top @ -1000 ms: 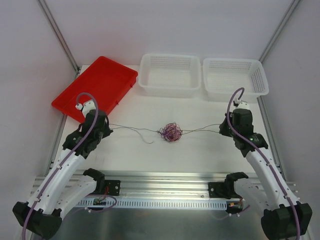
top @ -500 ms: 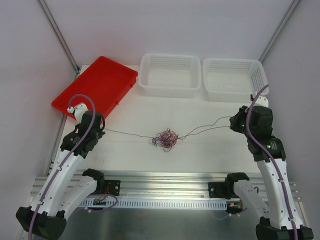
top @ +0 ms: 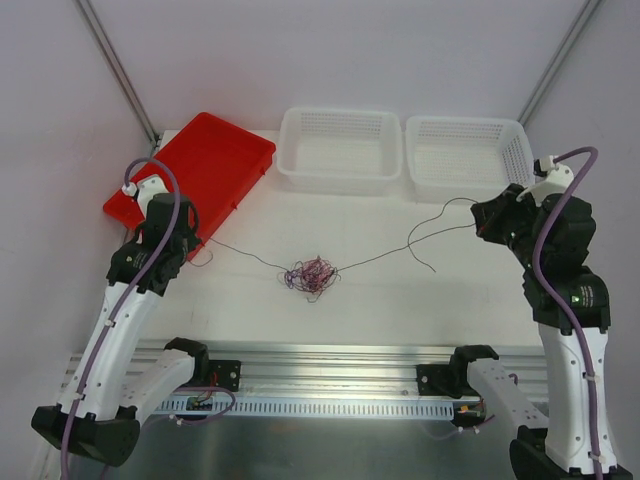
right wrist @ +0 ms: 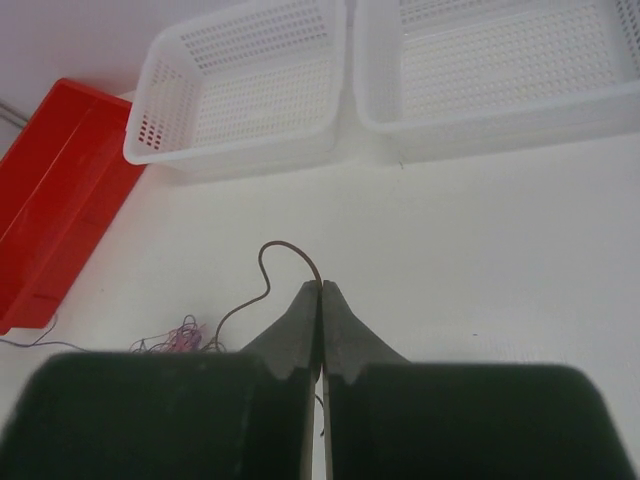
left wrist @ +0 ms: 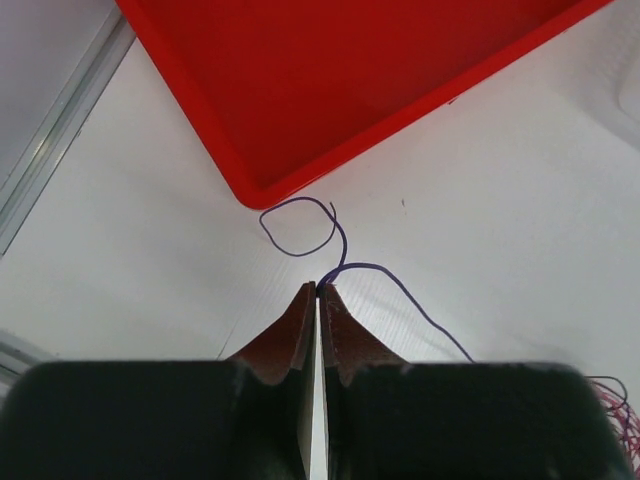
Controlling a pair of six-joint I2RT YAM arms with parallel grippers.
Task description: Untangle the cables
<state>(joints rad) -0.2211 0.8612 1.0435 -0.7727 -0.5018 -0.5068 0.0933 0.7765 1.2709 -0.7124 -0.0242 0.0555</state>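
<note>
Step in hand, by my read: both arms are pulling opposite ends to draw the cables (top: 310, 275) out of the knot, and the untangling is far from done. The tangle is sitting as a small purple-pink clump on the tabletop (top: 400, 300), about midway between the arms and well apart from both. The left claw (left wrist: 317, 287) is pressing its fingers together on a purple strand (left wrist: 400, 290), pinching right at the tips, with a short free loop curling ahead toward the corner of the red tray (left wrist: 400, 80). The right claw (right wrist: 321, 285) is likewise pinching a dark strand (right wrist: 263, 262), its free end arching up off the tips and dropping back toward the clump. Pose: the left arm is reaching forward and out to the left, claw well above the table by the tray's near corner and pointing inward. The right arm is standing tall at the right side, wrist bent, claw pointing left, near the front of the right basket (top: 460, 183). The left basket (top: 340, 178) is sitting clear of everything. The left strand is running nearly straight to the clump, and so is the right one, with its free end hanging in a loose curl. Next move probably calls for more spread or lift on the right to draw out more cable. If the clump is only tightening, it calls for letting go and regripping closer in; a hard pull could cinch the knot
</note>
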